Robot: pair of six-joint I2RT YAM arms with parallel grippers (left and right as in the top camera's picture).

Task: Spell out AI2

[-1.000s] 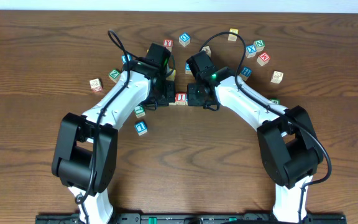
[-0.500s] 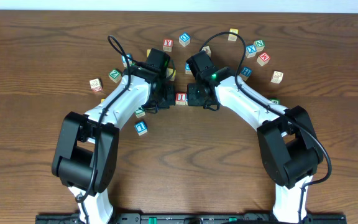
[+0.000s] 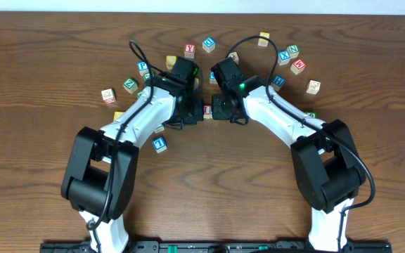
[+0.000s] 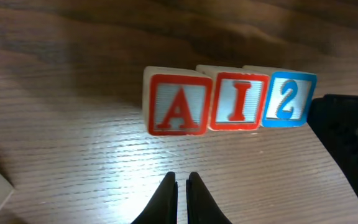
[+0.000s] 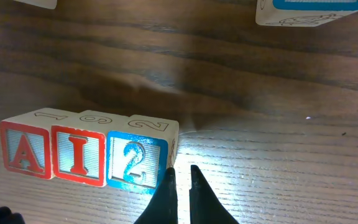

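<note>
Dark wooden table (image 3: pixel 41 161), grain running side to side. Leaning in over it towards the middle, two white-and-black arms: left arm (image 3: pixel 133 116), right arm (image 3: pixel 280 116). Between their wrists, one row of three letter blocks, side touching side, faces upright: red A block (image 4: pixel 178 110), red I block (image 4: pixel 238 101), blue 2 block (image 4: pixel 286 99), reading AI2. Left gripper (image 4: pixel 182 182) low over bare wood just in front of the A and I, fingers pressed almost together, pinching nothing, apart from the row. Right gripper (image 5: pixel 181 173) likewise nearly closed and empty, one fingertip just beside the lower corner of the 2; touching or not, cannot tell. Loose blocks scattered behind and to the sides: blue loose block (image 3: pixel 159 143) near the left arm, red Y block (image 3: pixel 190 50), blue X block (image 3: pixel 284 55), green N block (image 3: pixel 293 50), tan block (image 3: pixel 313 86).
</note>
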